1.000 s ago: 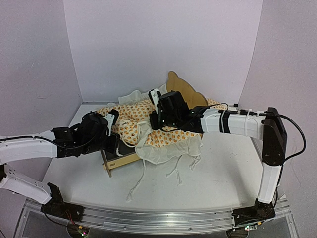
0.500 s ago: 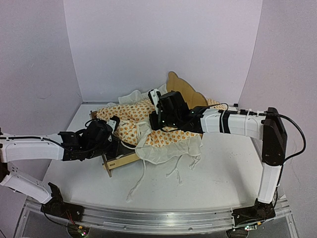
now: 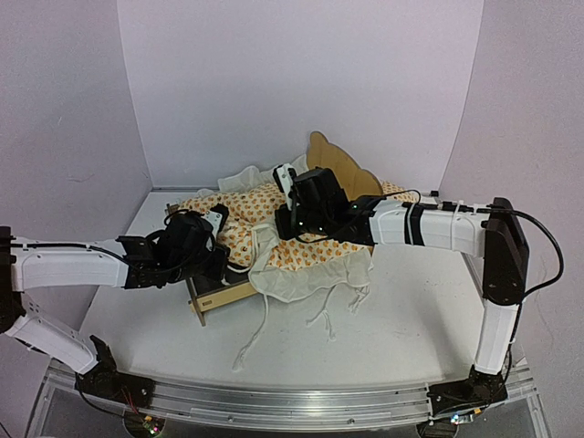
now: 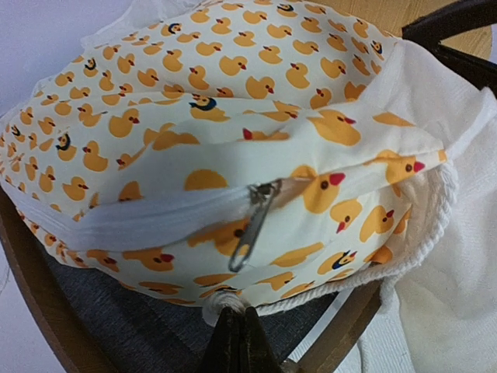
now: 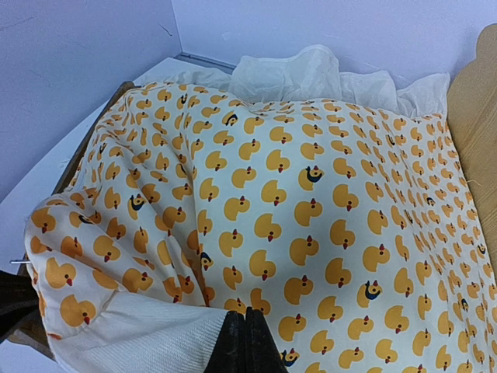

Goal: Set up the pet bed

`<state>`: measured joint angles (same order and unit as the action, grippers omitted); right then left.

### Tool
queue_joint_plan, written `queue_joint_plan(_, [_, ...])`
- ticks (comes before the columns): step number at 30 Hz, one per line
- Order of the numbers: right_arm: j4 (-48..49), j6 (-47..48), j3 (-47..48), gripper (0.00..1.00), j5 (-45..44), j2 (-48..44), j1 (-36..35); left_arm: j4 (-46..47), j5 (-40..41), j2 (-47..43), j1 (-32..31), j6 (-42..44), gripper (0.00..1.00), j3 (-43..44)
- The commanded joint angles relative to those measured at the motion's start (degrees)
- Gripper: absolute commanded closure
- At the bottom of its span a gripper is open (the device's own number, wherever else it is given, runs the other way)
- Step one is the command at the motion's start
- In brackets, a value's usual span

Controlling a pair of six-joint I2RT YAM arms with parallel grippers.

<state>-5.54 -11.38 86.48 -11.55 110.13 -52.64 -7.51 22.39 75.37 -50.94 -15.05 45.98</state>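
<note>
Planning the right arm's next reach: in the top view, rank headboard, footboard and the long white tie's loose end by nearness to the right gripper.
From the right gripper:
1. The headboard, just right of it, at the back.
2. The footboard, front-left.
3. The tie's loose end, farthest forward, front-left.

White table (image 3: 411,310), plywood pet bed (image 3: 224,297) standing on it, white bedding ties (image 3: 258,328) trailing over its near surface

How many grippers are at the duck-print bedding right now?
2. The left gripper is at the bedding's zippered end by the footboard; the right gripper is over its middle, near the headboard.
</note>
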Motion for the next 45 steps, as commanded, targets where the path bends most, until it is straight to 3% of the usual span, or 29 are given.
queue_joint_plan(1, [1.1, -0.1, 0.6, 1.0, -0.4, -3.6, 0.4, 3.5, -5.4, 0.0, 0.1, -2.8, 1.0, -1.5])
queue_joint_plan(8, [1.1, -0.4, 0.8, 1.0, -0.2, -3.5, 0.4, 5.5, -13.4, -1.1, 0.0, -5.0, 1.0, -6.8])
queue_joint_plan(15, [0.6, -0.9, 1.2, 1.0, 0.6, -2.8, 0.3, -1.4, -15.6, -4.4, 0.0, -6.2, 1.0, -5.3])
queue_joint_plan(18, [0.6, -1.2, 1.0, 1.0, 0.9, -2.6, 0.4, -4.3, -16.3, -6.2, 0.0, -6.5, 0.9, -3.7])
queue_joint_plan(24, [0.2, -1.7, 1.2, 1.0, 2.0, -2.6, 0.3, -12.7, -16.7, -10.0, 0.1, -8.7, 0.53, -0.4])
queue_joint_plan(31, [-0.3, -1.6, 1.2, 1.0, 2.2, -2.4, 0.3, -11.2, -21.4, -19.4, -1.8, -21.6, 0.36, -4.7])
queue_joint_plan(36, [-0.9, -1.7, 1.6, 1.0, 2.8, -2.0, 0.3, -7.7, -6.4, -14.4, -17.6, -33.5, 0.38, -7.2])
queue_joint_plan(41, [-3.9, -2.1, 2.2, 1.0, 5.0, -1.8, 0.3, -3.7, 1.3, -12.0, -18.8, -42.5, 0.39, -13.4])
queue_joint_plan(45, [-9.6, -2.0, 3.3, 1.0, 11.5, -1.7, 0.3, -2.5, 1.7, -13.9, -18.7, -33.4, 0.34, -10.5])
